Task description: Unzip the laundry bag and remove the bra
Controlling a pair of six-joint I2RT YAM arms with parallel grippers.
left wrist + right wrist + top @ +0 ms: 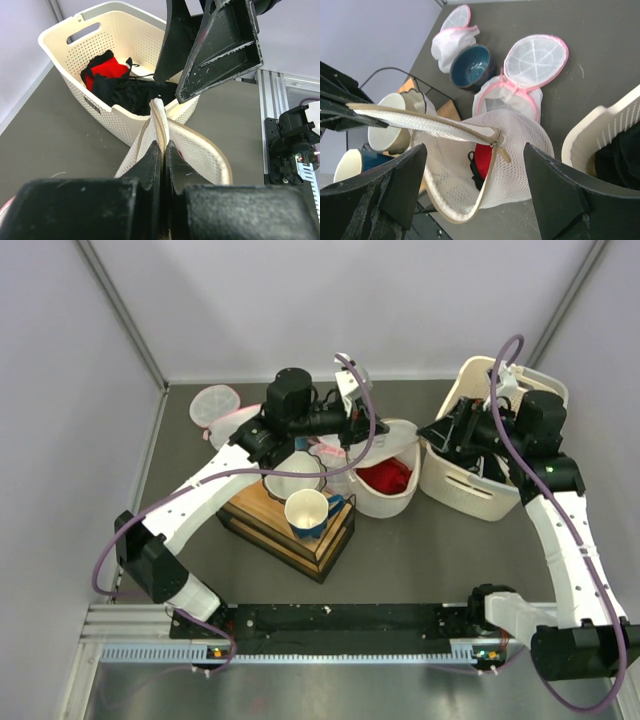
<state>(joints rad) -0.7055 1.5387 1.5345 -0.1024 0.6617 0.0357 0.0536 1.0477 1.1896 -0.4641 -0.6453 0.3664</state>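
So the left fingers are pinched tight on the laundry bag by its zipper edge, mid-tabletop, just left of the cream basket. The right fingers hang wide open over it, holding nothing. The red bra sits inside the bag.

laundry bag: white open-weave mesh, translucent, soft, with cream woven zip tape along the edge. bra: red cloth, matt. small mesh bags: same white netting, pink fabric trim. basket: cream perforated plastic, smooth, slight sheen. bowl: dark blue glaze, glossy. tray: bare wood top, black metal frame. counter: dark grey, matt, faint scuffs. right end effector fingers: matt black plastic, scratched, pale specks. rail: ribbed bare metal.
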